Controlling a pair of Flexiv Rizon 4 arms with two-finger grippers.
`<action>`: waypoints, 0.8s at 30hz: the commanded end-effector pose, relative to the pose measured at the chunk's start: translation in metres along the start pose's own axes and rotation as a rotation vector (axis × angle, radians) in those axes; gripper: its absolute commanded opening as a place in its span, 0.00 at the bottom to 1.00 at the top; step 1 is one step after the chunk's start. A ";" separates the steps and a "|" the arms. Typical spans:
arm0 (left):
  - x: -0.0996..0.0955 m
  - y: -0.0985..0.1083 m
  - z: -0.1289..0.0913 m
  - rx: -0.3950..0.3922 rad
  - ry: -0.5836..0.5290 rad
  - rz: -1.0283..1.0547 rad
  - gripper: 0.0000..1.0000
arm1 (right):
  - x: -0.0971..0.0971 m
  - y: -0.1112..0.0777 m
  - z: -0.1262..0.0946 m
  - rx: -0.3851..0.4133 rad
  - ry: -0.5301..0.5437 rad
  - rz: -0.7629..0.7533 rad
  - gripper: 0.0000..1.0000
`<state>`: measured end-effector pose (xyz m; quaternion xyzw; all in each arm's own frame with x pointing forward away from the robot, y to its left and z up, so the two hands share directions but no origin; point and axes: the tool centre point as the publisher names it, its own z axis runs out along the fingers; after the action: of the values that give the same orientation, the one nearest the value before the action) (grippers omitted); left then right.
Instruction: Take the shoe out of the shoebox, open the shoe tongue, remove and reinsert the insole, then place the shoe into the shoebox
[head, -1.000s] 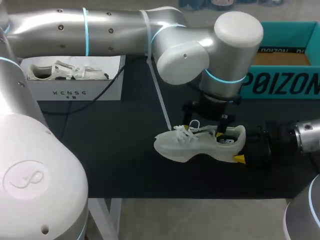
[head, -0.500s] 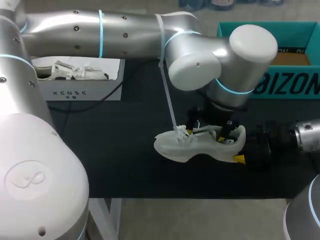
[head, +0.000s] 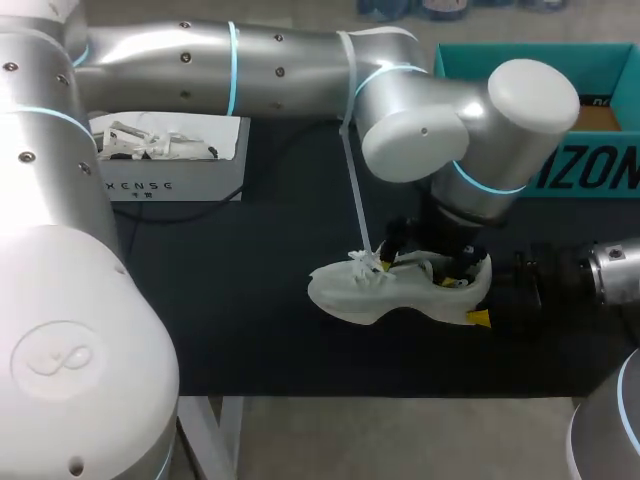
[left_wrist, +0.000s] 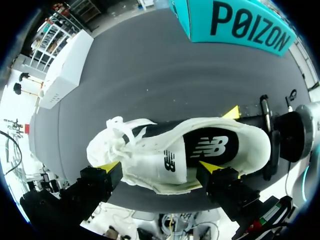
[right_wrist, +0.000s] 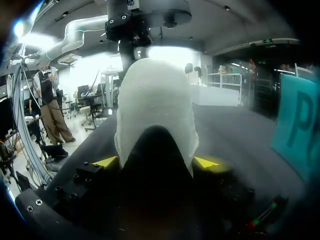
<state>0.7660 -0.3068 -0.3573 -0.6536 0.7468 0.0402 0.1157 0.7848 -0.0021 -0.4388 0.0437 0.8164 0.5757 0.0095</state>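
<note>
Shoe (head: 345, 295), white: one, standing on its sole on the bench (head: 250, 300) between your two arms, well apart from both boxes. A second shoe (head: 150, 145) lay in the white box (head: 170, 185).

Boxes: two, the white one and a teal shoebox (head: 615, 62), at the far side of the dark bench.

Left pincer (left_wrist: 159, 167): over the shoe, fingers wide apart, one tip at the laces, the other at the shoe's opening, gripping nothing.

Right pincer (right_wrist: 156, 161): clamped on the heel from both sides.

Your left hand hid part of the shoe's opening in the head view.

Dark table (head: 240, 300) w/ 1 white shoe (head: 370, 295), teal shoebox (head: 610, 55), white box (head: 190, 185).
</note>
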 end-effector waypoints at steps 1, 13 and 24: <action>0.000 0.000 -0.002 0.001 -0.008 -0.005 0.17 | 0.000 -0.004 0.004 0.003 -0.002 0.002 0.00; -0.014 0.000 -0.007 0.014 -0.012 -0.033 0.07 | 0.000 -0.004 0.004 0.003 -0.002 0.002 0.00; -0.036 0.001 -0.020 0.046 0.001 -0.073 0.10 | 0.000 -0.004 0.004 0.003 -0.002 0.002 0.00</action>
<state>0.7711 -0.2885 -0.3379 -0.6767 0.7234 0.0284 0.1342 0.7847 -0.0019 -0.4386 0.0436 0.8164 0.5758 0.0095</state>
